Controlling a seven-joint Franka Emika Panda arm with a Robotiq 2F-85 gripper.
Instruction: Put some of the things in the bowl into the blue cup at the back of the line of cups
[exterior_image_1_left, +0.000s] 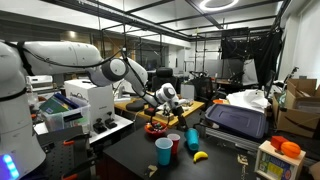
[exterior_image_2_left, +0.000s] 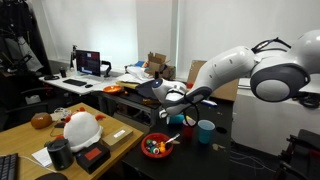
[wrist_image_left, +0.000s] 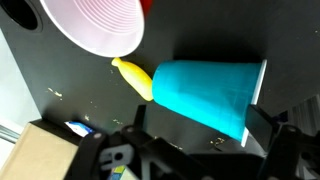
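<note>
The shallow red bowl (exterior_image_1_left: 157, 128) (exterior_image_2_left: 155, 152) sits on the dark table with small dark and yellowish things (exterior_image_2_left: 152, 146) in it. Beside it runs a line of cups: a light-blue cup in front (exterior_image_1_left: 164, 151), a red cup (exterior_image_1_left: 176, 143), and the blue cup at the back (exterior_image_1_left: 191, 136). My gripper (exterior_image_1_left: 169, 101) (exterior_image_2_left: 169, 108) hangs open and empty at one of the blue cups. In the wrist view my gripper (wrist_image_left: 202, 122) stands over a light-blue cup (wrist_image_left: 205, 85); which blue cup this is I cannot tell. A pale pink cup mouth (wrist_image_left: 90, 25) shows at the top left.
A yellow banana (exterior_image_1_left: 199, 155) (wrist_image_left: 132, 77) lies on the table beside the cups. A dark case (exterior_image_1_left: 236, 121) stands behind them. White equipment boxes (exterior_image_1_left: 85, 105) and a white soft toy (exterior_image_2_left: 80, 128) fill nearby tables.
</note>
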